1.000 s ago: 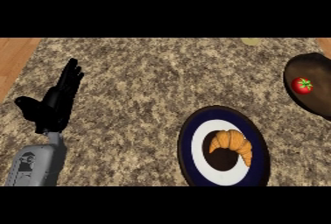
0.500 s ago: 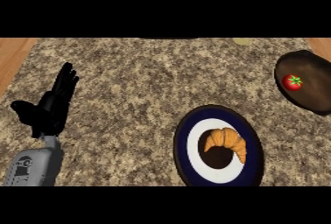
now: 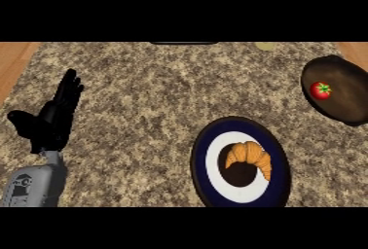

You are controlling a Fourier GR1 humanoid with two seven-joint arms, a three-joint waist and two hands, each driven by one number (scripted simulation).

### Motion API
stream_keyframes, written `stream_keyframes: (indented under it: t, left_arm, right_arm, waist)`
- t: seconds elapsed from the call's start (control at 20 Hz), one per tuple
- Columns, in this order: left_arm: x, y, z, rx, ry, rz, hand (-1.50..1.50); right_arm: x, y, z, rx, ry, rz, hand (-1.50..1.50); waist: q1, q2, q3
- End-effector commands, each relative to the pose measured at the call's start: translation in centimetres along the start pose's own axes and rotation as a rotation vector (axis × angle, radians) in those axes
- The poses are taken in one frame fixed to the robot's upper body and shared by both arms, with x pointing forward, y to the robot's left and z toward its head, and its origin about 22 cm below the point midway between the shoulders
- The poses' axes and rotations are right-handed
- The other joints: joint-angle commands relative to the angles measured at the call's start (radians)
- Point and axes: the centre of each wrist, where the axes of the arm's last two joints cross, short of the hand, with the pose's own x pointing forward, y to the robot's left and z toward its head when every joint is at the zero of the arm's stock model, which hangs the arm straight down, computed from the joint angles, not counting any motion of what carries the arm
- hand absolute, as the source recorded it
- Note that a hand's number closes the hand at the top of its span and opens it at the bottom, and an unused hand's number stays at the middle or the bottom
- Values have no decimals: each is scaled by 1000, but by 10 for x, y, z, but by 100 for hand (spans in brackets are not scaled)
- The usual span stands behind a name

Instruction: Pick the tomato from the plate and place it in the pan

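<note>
The left hand (image 3: 54,119) stands near the table's (image 3: 144,92) left edge with its fingers straight and spread upward, holding nothing, and no right hand shows. The tomato (image 3: 321,90) still lies on the dark plate (image 3: 348,104) by the table's right edge, well apart from the other plate (image 3: 208,180), which carries only a croissant (image 3: 250,158). Small, round and smooth, the tomato looks light but slippery and easily bruised, so I judge it best cupped round its middle.

- We see a small red tomato (image 3: 321,90) lying on our dark brown round plate (image 3: 352,104).
- A golden croissant (image 3: 250,158) sits on our navy-rimmed plate (image 3: 203,168).
- Our black left hand (image 3: 52,119) rests with fingers straight.
</note>
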Motion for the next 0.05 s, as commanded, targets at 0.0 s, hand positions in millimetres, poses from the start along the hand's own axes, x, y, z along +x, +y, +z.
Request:
stream_keyframes:
  t: [0.0]
  left_arm:
    - [-17,2,13,-10,8,10,0]
  right_arm:
    - [2,-15,14,132,-112,-106,-150]
  waist:
    - [6,0,-1]
